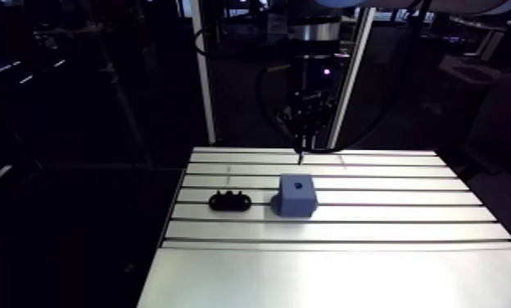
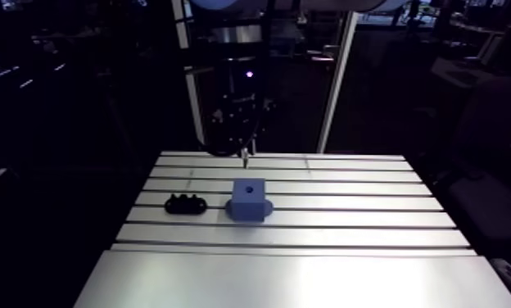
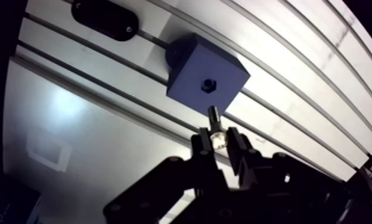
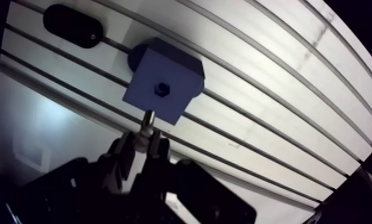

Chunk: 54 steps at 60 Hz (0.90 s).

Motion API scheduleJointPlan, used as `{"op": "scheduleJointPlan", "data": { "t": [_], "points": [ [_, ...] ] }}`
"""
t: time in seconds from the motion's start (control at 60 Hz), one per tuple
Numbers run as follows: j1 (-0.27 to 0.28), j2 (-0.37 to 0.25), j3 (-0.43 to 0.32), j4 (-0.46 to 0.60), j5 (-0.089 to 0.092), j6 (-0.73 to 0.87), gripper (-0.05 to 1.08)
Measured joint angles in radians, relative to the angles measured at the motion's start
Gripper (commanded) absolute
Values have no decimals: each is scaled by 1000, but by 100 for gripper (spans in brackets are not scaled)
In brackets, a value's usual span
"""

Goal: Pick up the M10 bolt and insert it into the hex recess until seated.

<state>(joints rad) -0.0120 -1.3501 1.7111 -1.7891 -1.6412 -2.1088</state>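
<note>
Slotted aluminium bench [image 1: 373,270], lit brightly, filling the lower half of the arm view; its near edge is cut off by the bottom of the frame. At the centre of the frame stands a blue block [image 1: 296,195], resting across the slots, with a small dark hex recess [image 3: 208,84] in its top face. Just to the left of the block, apart from it, lies a low black part [image 1: 229,200] with rounded ends; its finer shape is hard to make out.

The pincer [image 3: 218,138] comes down from the top centre of the arm view, where it is dark against the dim background and its fingers cannot be read. In the wrist view the two fingers [image 3: 203,143] are clenched on the bolt [image 3: 214,119]: the bright head sits gripped between them and is partly hidden, while the shank sticks out ahead of the fingertips toward the block. The shank's tip lies near the block's nearest edge, short of the recess and not in it. In the arm view the bolt shows only as a thin dark pin above the bench, just behind the block and clear of it. Threads cannot be made out.
</note>
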Motion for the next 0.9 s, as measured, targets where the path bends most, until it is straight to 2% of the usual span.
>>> {"op": "scheduleJointPlan", "data": {
  "t": [0.467,0.9],
  "points": [
    [-3,17,44,-79,7,-37,108],
    [-4,38,49,-84,-3,-38,108]
  ]
}}
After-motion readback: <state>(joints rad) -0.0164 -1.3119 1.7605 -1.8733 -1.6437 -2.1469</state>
